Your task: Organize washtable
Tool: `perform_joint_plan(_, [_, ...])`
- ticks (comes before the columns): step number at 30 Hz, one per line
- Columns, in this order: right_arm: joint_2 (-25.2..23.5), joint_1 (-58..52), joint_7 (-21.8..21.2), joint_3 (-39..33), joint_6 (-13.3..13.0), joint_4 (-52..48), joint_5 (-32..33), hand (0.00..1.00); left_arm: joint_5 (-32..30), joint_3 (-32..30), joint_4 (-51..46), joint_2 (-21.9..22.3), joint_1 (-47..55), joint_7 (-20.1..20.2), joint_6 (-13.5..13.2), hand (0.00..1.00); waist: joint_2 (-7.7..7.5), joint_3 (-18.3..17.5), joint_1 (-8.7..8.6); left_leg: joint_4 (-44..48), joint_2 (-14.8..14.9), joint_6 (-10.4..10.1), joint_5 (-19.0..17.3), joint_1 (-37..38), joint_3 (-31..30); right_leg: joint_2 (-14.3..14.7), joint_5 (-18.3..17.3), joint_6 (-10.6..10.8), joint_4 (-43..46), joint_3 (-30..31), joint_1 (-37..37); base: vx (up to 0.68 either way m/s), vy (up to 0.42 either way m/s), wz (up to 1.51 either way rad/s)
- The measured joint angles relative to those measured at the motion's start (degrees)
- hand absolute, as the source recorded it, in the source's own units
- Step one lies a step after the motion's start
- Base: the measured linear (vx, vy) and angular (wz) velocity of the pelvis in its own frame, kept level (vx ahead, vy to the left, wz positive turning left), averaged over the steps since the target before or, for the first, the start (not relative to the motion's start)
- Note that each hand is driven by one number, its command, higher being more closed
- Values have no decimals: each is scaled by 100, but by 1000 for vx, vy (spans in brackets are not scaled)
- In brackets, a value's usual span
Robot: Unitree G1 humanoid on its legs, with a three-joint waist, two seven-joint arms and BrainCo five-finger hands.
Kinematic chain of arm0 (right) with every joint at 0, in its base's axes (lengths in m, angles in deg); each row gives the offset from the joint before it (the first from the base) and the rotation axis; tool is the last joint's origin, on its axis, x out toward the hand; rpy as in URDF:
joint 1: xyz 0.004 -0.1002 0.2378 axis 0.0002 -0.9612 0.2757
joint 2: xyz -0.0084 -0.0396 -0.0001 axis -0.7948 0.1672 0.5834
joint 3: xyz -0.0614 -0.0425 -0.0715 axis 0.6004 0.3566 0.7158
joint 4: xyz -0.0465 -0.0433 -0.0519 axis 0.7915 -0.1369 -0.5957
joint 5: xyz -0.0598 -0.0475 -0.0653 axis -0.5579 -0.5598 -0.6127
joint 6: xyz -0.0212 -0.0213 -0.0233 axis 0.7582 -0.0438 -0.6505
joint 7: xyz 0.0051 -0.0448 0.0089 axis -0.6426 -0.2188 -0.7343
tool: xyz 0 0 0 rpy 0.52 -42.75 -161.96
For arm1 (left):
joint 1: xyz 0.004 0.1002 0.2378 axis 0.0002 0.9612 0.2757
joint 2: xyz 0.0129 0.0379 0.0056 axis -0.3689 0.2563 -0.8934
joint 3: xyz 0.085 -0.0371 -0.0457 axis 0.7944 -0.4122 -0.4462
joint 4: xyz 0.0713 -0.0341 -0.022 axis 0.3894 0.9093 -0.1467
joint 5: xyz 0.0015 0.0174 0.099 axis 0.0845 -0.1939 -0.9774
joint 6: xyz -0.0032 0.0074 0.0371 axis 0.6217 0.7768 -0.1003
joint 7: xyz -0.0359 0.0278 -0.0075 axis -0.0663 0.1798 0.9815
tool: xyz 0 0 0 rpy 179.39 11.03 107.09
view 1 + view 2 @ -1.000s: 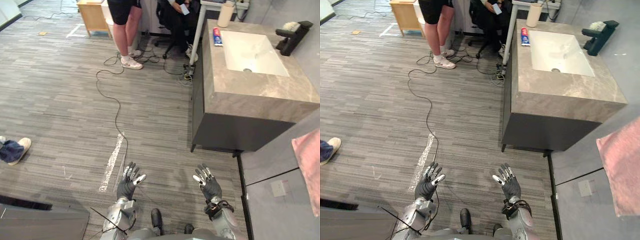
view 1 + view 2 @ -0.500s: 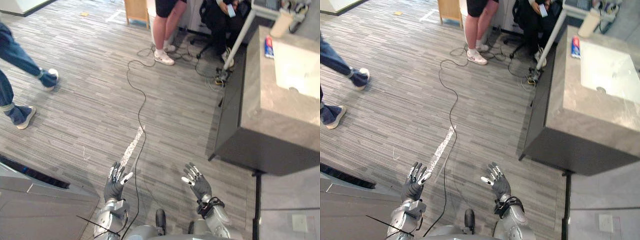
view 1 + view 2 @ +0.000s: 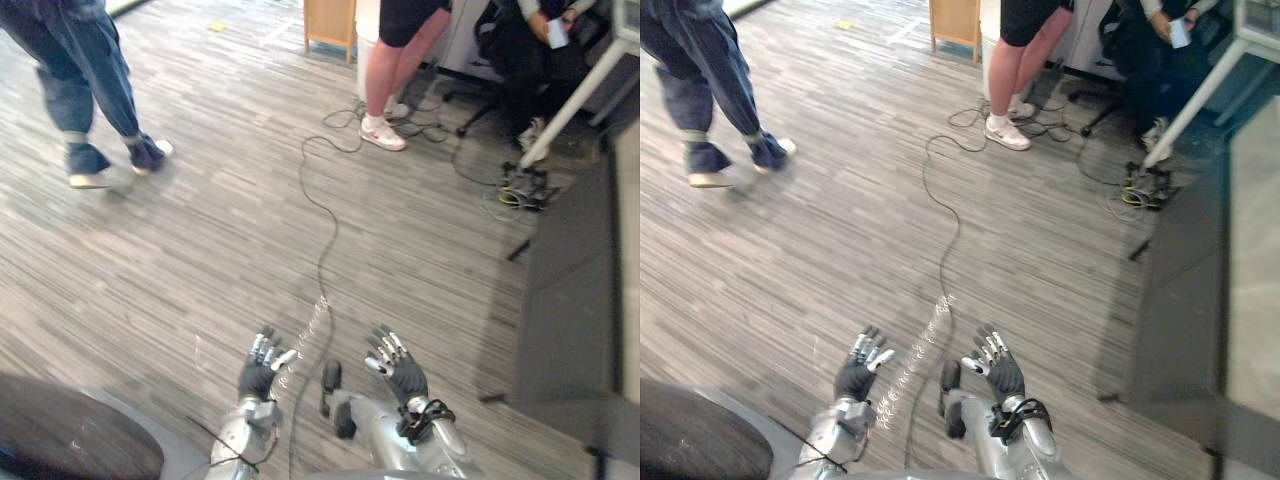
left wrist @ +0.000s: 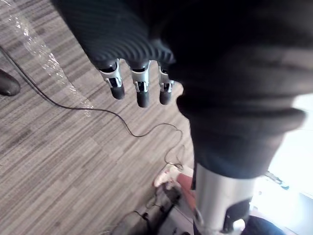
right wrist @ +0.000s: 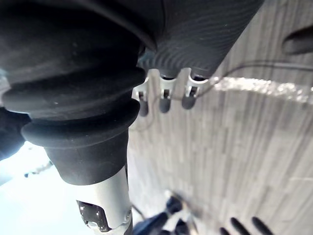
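The washtable (image 3: 572,300) stands at the far right, well apart from both hands. The left hand (image 3: 262,372) and right hand (image 3: 400,372) hang spread and empty above the floor (image 3: 200,250). I think a careless turn toward it could hit its corner, or the person (image 3: 90,90) walking near.

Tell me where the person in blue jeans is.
The person in blue jeans is upper left in both eye views, on the grey floor, left of the person in black shorts.
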Motion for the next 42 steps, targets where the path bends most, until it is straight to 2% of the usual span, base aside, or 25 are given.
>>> perform_joint_plan(1, [-21, 41, 47, -21, -31, 0, 7, 0, 6, -24, -22, 4, 15, -1, -37, 0, -37, 8, 99, 351, 335, 82, -46, -145, 227, 24, -5, 9, -233, 328, 410, 740, 162, -135])
perform_joint_plan(2, [-22, 152, 102, -24, -106, 1, 14, 0, 6, -117, -24, -3, 18, -17, -68, 0, -90, 7, 258, 556, 802, 366, -214, -532, 501, -50, -60, 103, -486, 818, 855, 583, 179, -150])
perform_joint_plan(4, [-36, 279, 182, -34, -145, -2, 19, 0, 11, -235, -24, -2, 17, -81, -68, 0, -125, 62, 303, 422, 1227, 718, -426, -1153, 525, -229, -204, 322, -640, 1293, 1213, 521, 262, -112])
perform_joint_plan(7, [-41, 187, 193, -161, -149, -3, 13, 0, 2, -362, -28, 17, 115, -107, -51, 0, -379, 203, 335, -1049, 1121, 844, -510, -1698, -206, -739, -652, 667, -493, 1828, 1639, 464, 435, -87])
perform_joint_plan(9, [-33, 29, 192, -286, -187, -8, 14, 0, -23, -449, -47, 12, 293, -104, -10, 0, -409, 188, 319, -2996, 906, 598, -356, -2021, -1437, -1102, -1235, 990, -83, 2313, 1680, 474, 526, -94])
perform_joint_plan(11, [-36, -21, 188, -278, -179, 20, 11, 0, -65, -609, -95, 45, 481, -106, 15, 0, -404, 187, 326, -4246, 896, 203, -127, -2107, -2663, -1372, -1773, 1389, 288, 2825, 1676, 416, 534, -105])
perform_joint_plan(12, [-35, -21, 183, -273, -180, 22, 5, 0, -72, -635, -106, 58, 503, -108, 16, 0, -397, 183, 324, -4386, 923, 126, -102, -2076, -2815, -1393, -1852, 1440, 326, 2921, 1652, 458, 685, -145])
perform_joint_plan(13, [3, -20, 180, -220, -179, 25, -6, 0, -71, -748, -156, 151, 597, -110, 14, 0, -233, 95, 355, -4810, 1107, -9, -186, -1974, -3356, -1431, -2151, 1689, 448, 3326, 1626, 442, 793, -174])
perform_joint_plan(14, [-48, 59, 170, -163, -158, 264, -52, 0, -67, -908, -143, 244, 680, -125, 26, 0, -317, 10, 454, -4378, 1038, -603, 174, -1983, -3393, -1631, -2365, 1726, 412, 3908, 1620, 420, 831, -217])
perform_joint_plan(15, [-137, 101, 165, -70, -113, 408, -69, 0, -66, -1009, -175, 204, 716, -141, 20, 0, -368, -8, 555, -3969, 888, -609, 155, -2018, -3384, -1705, -2403, 1677, 444, 4268, 1562, 417, 813, -234])
perform_joint_plan(16, [-187, 104, 113, 171, -94, 422, -122, 0, -60, -1141, -389, 199, 800, -144, 2, 0, -459, -82, 590, -3019, 672, -524, -137, -2158, -3521, -1403, -2453, 1802, 1218, 4608, 1365, 489, 832, -214])
perform_joint_plan(17, [-215, -6, 55, 332, -92, 425, -154, 0, -61, -1137, -472, 175, 854, -121, 2, 0, -680, -171, 651, -2379, 609, -349, -557, -2173, -3035, -1543, -2318, 1609, 1580, 4525, 1148, 418, 659, -199])
perform_joint_plan(18, [-219, -7, 30, 368, -81, 466, -189, 0, -60, -1095, -476, 179, 853, -107, 9, 0, -729, -235, 661, -2185, 605, -219, -712, -2158, -2779, -1628, -2204, 1609, 1602, 4609, 1080, 419, 732, -172])
perform_joint_plan(22, [-306, 129, 23, 328, -6, 479, -210, 0, -58, -644, -613, -78, 578, -19, 10, 0, -596, -341, 447, -2391, 559, 364, -887, -1863, -1584, -1882, -332, 1555, 1923, 4573, 126, 170, 538, -134])
perform_joint_plan(24, [-318, -46, 17, 333, -5, 466, -83, 0, -63, -464, -761, -251, 560, 20, 12, 0, -592, -341, 367, -2898, 534, 622, -735, -1396, -1188, -1691, -183, 1557, 2708, 4111, -140, 50, 329, -76])
perform_joint_plan(25, [-309, -155, 17, 315, -7, 426, -41, 0, -68, -398, -881, -273, 595, 28, 7, 0, -587, -354, 407, -3172, 438, 734, -671, -1097, -953, -1741, -32, 1200, 2923, 3397, -308, 27, 227, -66])
perform_joint_plan(27, [-253, -284, 17, 267, -10, 388, -38, 0, -75, -301, -910, -261, 628, 32, 17, 0, -453, -425, 384, -3551, 353, 842, -623, -796, -674, -2106, 305, 888, 2763, 2633, -360, 21, 249, -80])
perform_joint_plan(30, [-254, -488, 6, 45, 1, 370, -54, 0, -141, -157, -909, -413, 688, 36, 21, 0, -431, -402, 334, -4365, 261, 950, -437, -172, -229, -1754, -655, 1127, 3555, 2073, -698, 43, 117, -70])
perform_joint_plan(33, [-220, -646, 15, -497, 3, 335, -50, 0, -331, 143, -906, -418, 687, 175, 32, 0, -355, -309, 116, -4924, 238, 947, -392, 369, 129, -1378, -1325, 1122, 3331, 1267, -917, 124, 11, -54])
perform_joint_plan(36, [-128, -724, 34, -844, -1, 315, -51, 0, -475, 490, -906, -407, 498, 281, 130, 0, -315, -238, -42, -5373, 249, 724, -398, 911, 498, -1258, -1052, 1127, 1717, 389, -1049, 212, -41, -51])
perform_joint_plan(37, [-121, -729, 46, -915, -2, 314, -52, 0, -526, 543, -907, -391, 415, 288, 138, 0, -319, -235, -53, -5506, 253, 601, -459, 1088, 654, -1275, -635, 1089, 869, -36, -1022, 396, -105, -47])
perform_joint_plan(38, [-111, -733, 69, -924, -6, 331, -52, 0, -532, 585, -881, -325, 353, 287, 148, 0, -289, -237, -74, -5568, 279, 436, -563, 1277, 747, -1342, 50, 844, 481, -536, -933, 459, -113, -49])
perform_joint_plan(39, [-83, -722, 76, -928, -6, 334, -52, 0, -536, 590, -855, -292, 301, 287, 150, 0, -301, -250, -78, -5572, 332, 374, -602, 1362, 768, -1358, 225, 815, 503, -836, -898, 558, -112, -54])
perform_joint_plan(40, [-46, -670, 92, -932, -4, 334, -53, 0, -538, 661, -840, -200, 173, 287, 156, 0, -81, -257, -21, -5689, 420, 259, -552, 1463, 802, -1376, 200, 745, 688, -1309, -928, 537, -124, -40])
perform_joint_plan(42, [-19, -518, 129, -988, 4, 331, -54, 0, -540, 731, -780, -116, -117, 296, 192, 0, 85, -165, -30, -5860, 535, 24, -288, 1521, 761, -1348, -30, 480, 1133, -1436, -1111, 483, -155, -25])
